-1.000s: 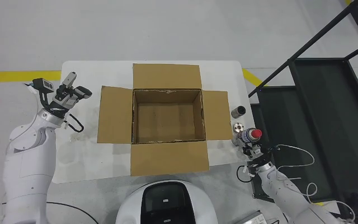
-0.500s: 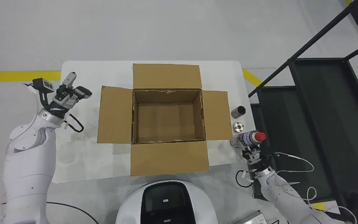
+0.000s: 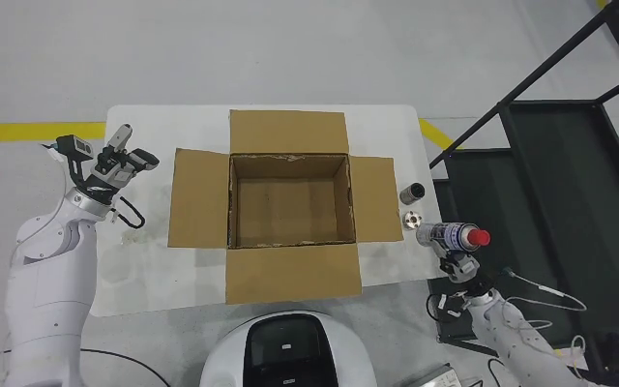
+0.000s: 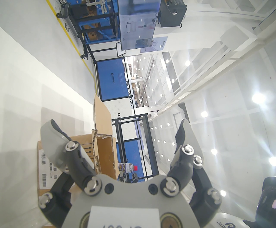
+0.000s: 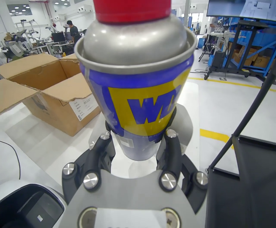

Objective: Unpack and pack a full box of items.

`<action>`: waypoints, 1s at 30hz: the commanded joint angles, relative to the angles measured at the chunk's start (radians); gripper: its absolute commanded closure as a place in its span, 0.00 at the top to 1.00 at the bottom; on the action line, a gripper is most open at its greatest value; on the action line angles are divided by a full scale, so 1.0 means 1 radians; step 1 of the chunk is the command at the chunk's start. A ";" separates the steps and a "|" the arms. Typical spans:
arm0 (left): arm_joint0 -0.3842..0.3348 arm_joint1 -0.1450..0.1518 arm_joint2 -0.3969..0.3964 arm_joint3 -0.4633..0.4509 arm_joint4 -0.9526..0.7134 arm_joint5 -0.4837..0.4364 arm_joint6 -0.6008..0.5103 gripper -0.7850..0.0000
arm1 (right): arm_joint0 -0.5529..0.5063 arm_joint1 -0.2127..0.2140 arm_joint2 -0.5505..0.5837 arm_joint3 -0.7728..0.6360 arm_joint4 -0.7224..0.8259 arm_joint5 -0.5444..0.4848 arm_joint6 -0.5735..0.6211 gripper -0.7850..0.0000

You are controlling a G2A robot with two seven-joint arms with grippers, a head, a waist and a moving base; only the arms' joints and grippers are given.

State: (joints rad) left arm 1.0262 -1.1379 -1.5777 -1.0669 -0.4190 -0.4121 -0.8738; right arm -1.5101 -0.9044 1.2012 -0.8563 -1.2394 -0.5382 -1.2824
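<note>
Blue-and-yellow spray can [image 5: 138, 86], red cap [image 5: 132, 9] on top, clamped around its lower body by the right gripper [image 5: 138, 138], jaws pressed against both sides of it. Seen from above, held crosswise at the right edge of the tabletop [image 3: 145, 271], toward the near right corner: base end about over the edge, capped end pointing outward, past the edge. Gripper body on the near side of the can, outside the tabletop.

Just beside the can's base end, on the tabletop: small silvery round piece [image 3: 411, 219]. A little farther toward the far edge, short dark cylinder [image 3: 413, 193], standing. Both between the cardboard box [image 3: 198, 198] and the right edge, close to the box's right flap.

Box in the middle of the tabletop, open, all four flaps folded out flat, brown bottom in plain view. Torn along the rim; white label [image 5: 83, 106] on the outer wall facing the right gripper.

Left gripper [image 3: 124, 155] at the left edge of the tabletop near the far left corner, well apart from the box, jaws spread wide apart.
</note>
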 commanded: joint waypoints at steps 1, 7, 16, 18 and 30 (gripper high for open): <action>0.000 0.000 0.000 0.000 0.000 0.000 0.000 1.00 | -0.008 0.021 0.042 -0.036 -0.032 -0.029 0.033 0.00; 0.000 0.000 0.000 0.000 0.000 0.000 0.000 1.00 | -0.002 0.030 0.091 -0.170 -0.004 -0.048 0.218 0.00; 0.000 0.000 0.000 0.000 0.000 0.000 0.000 1.00 | -0.032 0.029 0.149 -0.370 0.050 0.089 0.544 0.00; 0.000 0.000 0.000 0.000 0.000 0.000 0.000 1.00 | -0.041 0.030 0.160 -0.389 0.057 0.103 0.561 0.00; 0.000 0.000 0.000 0.000 0.000 0.000 0.000 1.00 | -0.041 0.030 0.160 -0.389 0.057 0.103 0.561 0.00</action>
State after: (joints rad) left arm 1.0262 -1.1379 -1.5777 -1.0669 -0.4190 -0.4121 -0.8738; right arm -1.5507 -0.8749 1.3611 -1.2455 -1.1827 -0.4348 -0.7218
